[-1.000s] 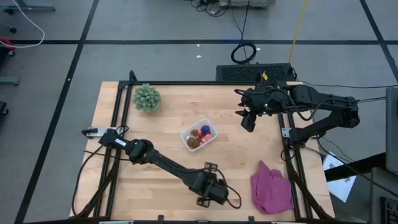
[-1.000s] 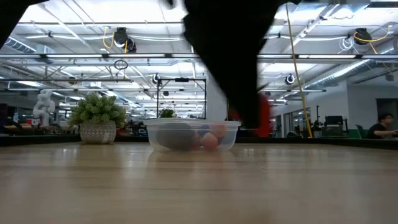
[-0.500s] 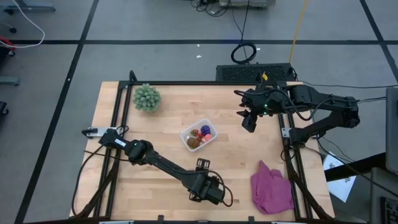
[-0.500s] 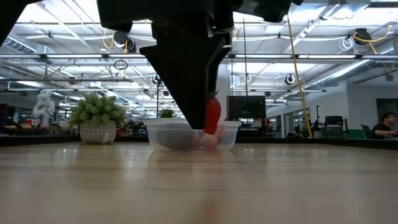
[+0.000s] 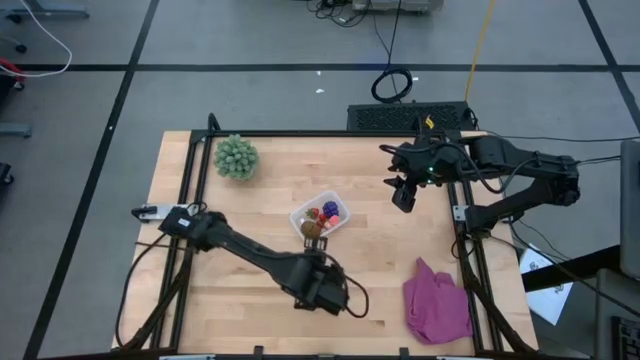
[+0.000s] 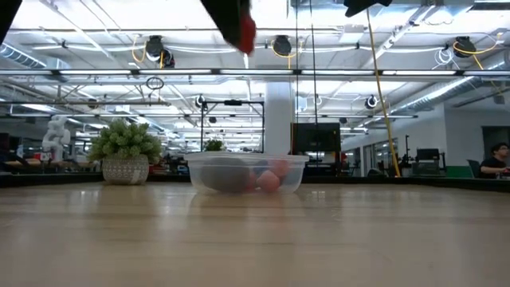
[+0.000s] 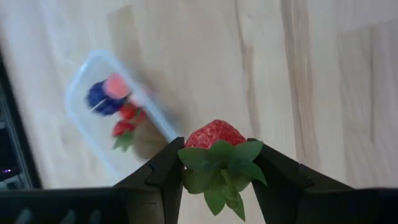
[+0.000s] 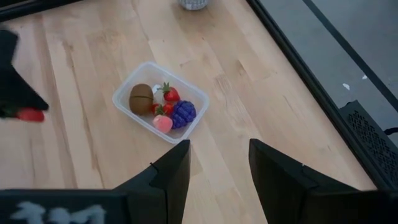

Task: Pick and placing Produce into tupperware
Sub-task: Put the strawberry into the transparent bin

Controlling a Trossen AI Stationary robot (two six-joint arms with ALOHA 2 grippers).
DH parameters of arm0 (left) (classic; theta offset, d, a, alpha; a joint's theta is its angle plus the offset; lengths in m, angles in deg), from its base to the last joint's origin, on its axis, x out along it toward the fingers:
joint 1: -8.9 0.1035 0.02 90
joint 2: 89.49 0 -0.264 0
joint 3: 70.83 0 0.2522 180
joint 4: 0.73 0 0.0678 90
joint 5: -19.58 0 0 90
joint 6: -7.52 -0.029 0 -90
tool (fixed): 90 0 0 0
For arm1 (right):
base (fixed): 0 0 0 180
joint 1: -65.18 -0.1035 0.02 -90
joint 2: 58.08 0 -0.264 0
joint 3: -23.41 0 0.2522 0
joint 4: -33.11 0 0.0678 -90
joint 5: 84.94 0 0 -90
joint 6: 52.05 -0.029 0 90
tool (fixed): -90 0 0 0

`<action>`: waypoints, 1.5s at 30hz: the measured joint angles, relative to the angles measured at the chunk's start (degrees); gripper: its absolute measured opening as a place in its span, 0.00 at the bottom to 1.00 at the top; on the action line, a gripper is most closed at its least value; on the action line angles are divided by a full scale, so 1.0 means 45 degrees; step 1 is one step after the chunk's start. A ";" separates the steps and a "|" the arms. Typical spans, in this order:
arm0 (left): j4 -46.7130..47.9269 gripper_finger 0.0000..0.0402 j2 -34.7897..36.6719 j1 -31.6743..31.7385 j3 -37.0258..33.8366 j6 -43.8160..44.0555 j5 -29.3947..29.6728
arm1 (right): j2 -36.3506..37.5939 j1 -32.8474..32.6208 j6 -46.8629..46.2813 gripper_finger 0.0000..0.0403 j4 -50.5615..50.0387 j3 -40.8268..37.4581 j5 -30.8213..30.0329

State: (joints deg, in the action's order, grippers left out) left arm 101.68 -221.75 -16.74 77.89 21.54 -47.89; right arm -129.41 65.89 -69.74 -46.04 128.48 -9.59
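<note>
My left gripper (image 7: 216,149) hangs high over the table just near of the tupperware (image 5: 320,216), shut on a red toy strawberry (image 7: 214,132) with a green leafy cap. The low view shows that strawberry (image 6: 248,32) well above the tub (image 6: 247,171). The clear tub rests flat on the wood. It holds a brown round fruit (image 8: 141,98), a purple cluster (image 8: 183,113), small red strawberries (image 8: 169,93) and a pink piece (image 8: 163,122). My right gripper (image 8: 219,165) waits in the air at the far right, open and with nothing between its fingers. My left gripper pinches the strawberry between its two fingers (image 7: 171,168), one on each side of it at the leafy cap end (image 7: 193,155). The red tip pokes out past the fingertips. The fingers slant steeply down, and the fruit is lifted clear of the table.
A green spiky ball plant (image 5: 236,157) in a pot stands at the far left corner. A purple cloth (image 5: 437,300) lies crumpled at the near right. Bare wood (image 5: 250,215) surrounds the tub, and black frame rails (image 5: 196,170) run along the table's sides.
My left gripper has risen from low by the table's near edge to well above it. It has carried the strawberry up toward the far edge and the tub, tipping a little away from straight down as it went. The tub and my right arm have kept still.
</note>
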 joint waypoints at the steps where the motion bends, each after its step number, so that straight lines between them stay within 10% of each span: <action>1: 0.0136 0.40 0.0242 0.0079 0.0000 -0.0010 -0.0005 | 0.0054 0.0000 0.0000 0.39 -0.0015 0.0000 0.0002; 19: -0.0031 0.40 0.5446 0.3322 -0.3470 -0.1149 -0.1712 | 0.0809 0.0053 0.0039 0.39 0.0080 0.0005 -0.0016; 45: -0.7567 0.40 0.5667 0.7338 -1.0000 -0.5140 -0.6360 | 0.0850 0.0076 0.0797 0.39 0.0062 0.0005 -0.0039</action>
State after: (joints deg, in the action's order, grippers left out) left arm 67.63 -196.25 16.29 32.89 -1.59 -76.51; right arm -125.59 66.23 -66.16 -45.76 128.50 -9.77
